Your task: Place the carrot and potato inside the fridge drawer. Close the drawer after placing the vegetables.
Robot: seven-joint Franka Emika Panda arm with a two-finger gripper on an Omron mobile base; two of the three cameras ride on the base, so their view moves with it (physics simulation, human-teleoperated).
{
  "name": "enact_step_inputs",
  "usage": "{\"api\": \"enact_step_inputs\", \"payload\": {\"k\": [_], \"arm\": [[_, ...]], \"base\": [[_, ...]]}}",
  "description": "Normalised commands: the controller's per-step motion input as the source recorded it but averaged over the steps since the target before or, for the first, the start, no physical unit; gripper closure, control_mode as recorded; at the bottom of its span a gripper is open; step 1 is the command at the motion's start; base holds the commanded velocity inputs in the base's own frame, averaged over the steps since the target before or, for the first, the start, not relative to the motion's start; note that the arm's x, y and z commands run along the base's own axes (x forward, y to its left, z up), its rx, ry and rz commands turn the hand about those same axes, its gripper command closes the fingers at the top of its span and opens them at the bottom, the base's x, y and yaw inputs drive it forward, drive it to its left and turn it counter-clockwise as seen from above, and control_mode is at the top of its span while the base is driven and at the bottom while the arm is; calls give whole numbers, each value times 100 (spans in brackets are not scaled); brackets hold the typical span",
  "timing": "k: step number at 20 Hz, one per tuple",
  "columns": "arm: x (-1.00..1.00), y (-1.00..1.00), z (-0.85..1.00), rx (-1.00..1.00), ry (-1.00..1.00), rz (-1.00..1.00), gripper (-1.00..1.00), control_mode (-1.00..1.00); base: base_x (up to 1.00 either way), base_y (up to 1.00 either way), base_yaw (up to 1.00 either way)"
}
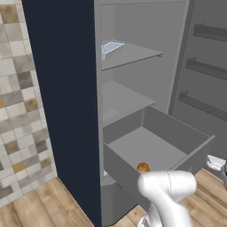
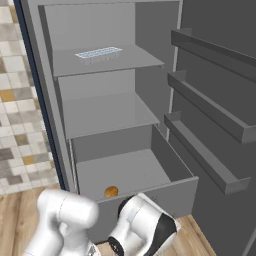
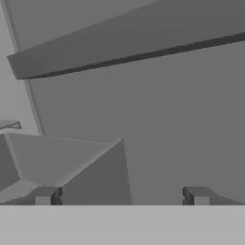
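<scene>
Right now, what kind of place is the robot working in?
Most likely a kitchen: an open fridge with grey shelves, a pulled-out fridge drawer holding a potato, beside a tiled wall and wood floor.

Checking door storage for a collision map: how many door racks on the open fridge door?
3, stacked on the door's inner face: top rack, middle rack, bottom rack. The door's lower part runs out of frame, so more could sit below.

Arm (image 1: 166, 195) rises low at near edge, white elbow link bent fwd; in right base view two white links (image 2: 145, 227) w/ dark joint sit side by side. Gripper (image 3: 122, 196) jaws wide apart, nothing between, tips dark, empty.
</scene>
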Motion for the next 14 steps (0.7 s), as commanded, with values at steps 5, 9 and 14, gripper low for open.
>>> {"api": "enact_step_inputs", "payload": {"k": [5, 9, 14], "arm": [[2, -6, -84, 0, 5, 2, -100, -100], [84, 6, -55, 0, 7, 19, -100, -100], [89, 4, -25, 1, 7, 24, -100, -100]], "base": [[0, 0, 0], [0, 0, 0], [0, 0, 0]]}}
